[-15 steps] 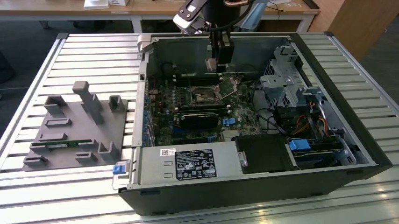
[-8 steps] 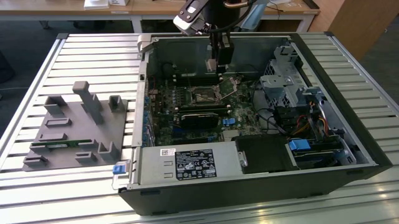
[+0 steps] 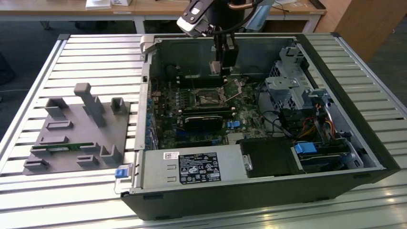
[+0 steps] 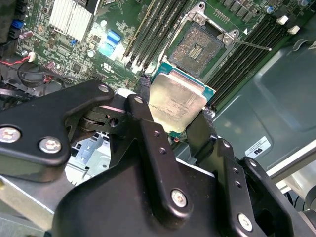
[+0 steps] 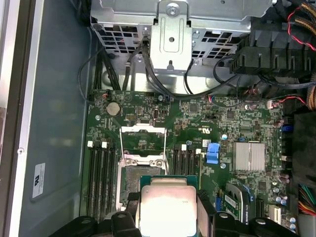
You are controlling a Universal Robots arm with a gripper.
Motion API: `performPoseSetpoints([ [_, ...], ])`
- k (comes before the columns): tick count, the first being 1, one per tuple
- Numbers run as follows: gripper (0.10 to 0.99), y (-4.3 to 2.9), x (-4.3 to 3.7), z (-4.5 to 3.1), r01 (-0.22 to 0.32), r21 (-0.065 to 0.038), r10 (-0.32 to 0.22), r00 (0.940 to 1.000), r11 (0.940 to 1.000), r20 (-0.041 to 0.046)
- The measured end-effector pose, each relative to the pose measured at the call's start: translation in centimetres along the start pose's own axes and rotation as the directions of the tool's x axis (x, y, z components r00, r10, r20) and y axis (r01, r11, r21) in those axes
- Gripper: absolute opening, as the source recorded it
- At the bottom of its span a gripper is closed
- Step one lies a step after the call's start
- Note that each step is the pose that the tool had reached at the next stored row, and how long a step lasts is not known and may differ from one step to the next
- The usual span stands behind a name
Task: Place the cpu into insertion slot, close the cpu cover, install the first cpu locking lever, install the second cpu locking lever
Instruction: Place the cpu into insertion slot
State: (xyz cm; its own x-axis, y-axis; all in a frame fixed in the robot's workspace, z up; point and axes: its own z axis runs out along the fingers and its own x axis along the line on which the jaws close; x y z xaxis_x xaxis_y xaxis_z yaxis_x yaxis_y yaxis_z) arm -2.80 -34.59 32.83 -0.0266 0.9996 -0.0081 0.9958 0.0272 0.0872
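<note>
Small flat square silvery-grey cpu (image 4: 177, 101): clamped between black jaws above the green motherboard (image 5: 197, 123). Square dark-centred insertion slot (image 4: 200, 47): uncovered, thin silver metal cpu cover (image 5: 142, 130) raised open.

I work over a counter (image 3: 95, 52) of pale metal slats. An open dark computer case (image 3: 267, 193) lies on its side directly on the slats and takes up most of the surface. Just beside the case, on the exterior view's left, a grey fixture block (image 3: 76, 138) with upright posts sits flat on the slats.
</note>
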Motion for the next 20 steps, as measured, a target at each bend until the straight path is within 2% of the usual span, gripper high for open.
performPoseSetpoints([
  [20,0.541,-0.04,0.00,0.45,0.000,0.000,0.000,1.0000,1.0000,-0.0001],
])
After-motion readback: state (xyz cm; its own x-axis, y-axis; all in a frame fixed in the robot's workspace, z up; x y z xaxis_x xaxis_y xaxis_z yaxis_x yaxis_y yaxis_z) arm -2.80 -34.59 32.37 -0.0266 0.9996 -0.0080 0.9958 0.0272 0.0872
